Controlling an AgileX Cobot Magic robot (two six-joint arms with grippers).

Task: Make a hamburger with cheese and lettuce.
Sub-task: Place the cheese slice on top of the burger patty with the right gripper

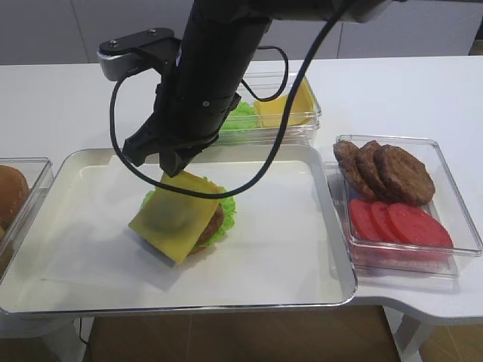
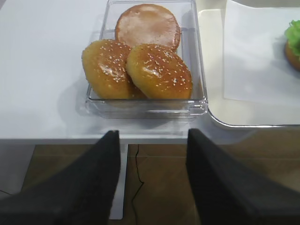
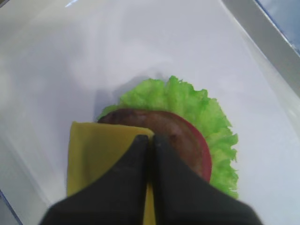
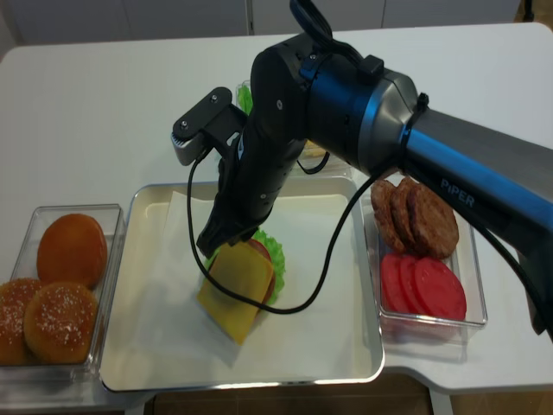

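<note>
The hamburger point(image 1: 219, 220) sits on white paper in the middle of the metal tray point(image 1: 294, 241), with a dark patty point(image 3: 164, 125) over a red rim and frilly green lettuce point(image 3: 201, 110). My right gripper point(image 1: 177, 162) reaches in from above and is shut on one corner of the yellow cheese point(image 1: 172, 220) slice. The cheese point(image 3: 96, 152) hangs tilted, over the burger's left half and past its edge. In the left wrist view my left gripper point(image 2: 152, 140) stands open with nothing in it, off the table's front edge, before the bun box.
A clear box of sesame buns point(image 2: 145, 65) stands left of the tray. To the right, a clear container point(image 1: 462, 222) holds brown patties point(image 1: 396, 170) and tomato slices point(image 1: 400, 222). Behind the tray is a box with lettuce point(image 1: 240, 117) and a cheese pile point(image 1: 285, 109).
</note>
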